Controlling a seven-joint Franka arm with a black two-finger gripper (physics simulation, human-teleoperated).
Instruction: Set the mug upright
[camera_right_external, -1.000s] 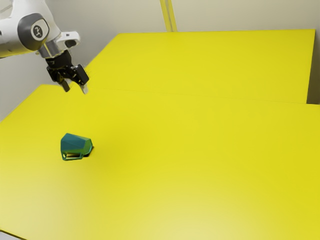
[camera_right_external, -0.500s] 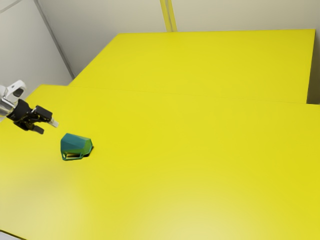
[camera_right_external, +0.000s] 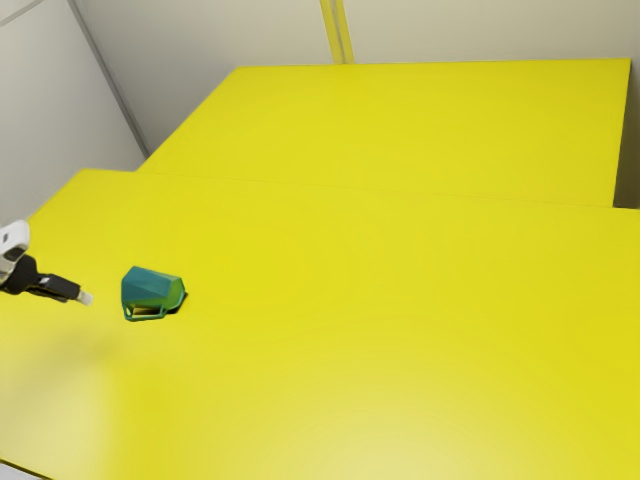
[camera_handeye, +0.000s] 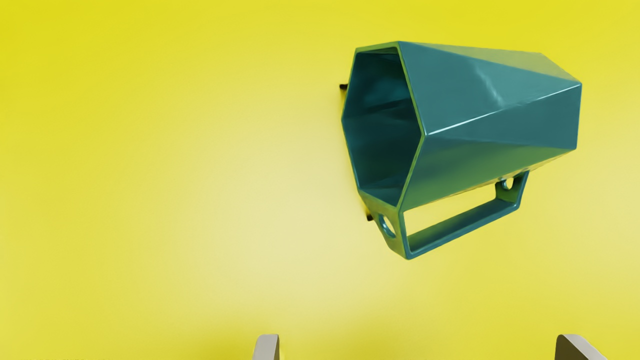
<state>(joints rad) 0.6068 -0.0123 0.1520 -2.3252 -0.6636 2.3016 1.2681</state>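
The gripper (camera_right_external: 86, 298) is in the released state, its fingertips (camera_handeye: 267, 348) set wide apart in the wrist view, with nothing held between them. In the exterior view, the mug (camera_right_external: 152, 287) is located near the gripper at 3 o'clock, lying on its side on the yellow table (camera_right_external: 350, 340), handle (camera_right_external: 146, 319) at 6 o'clock from the mug body.
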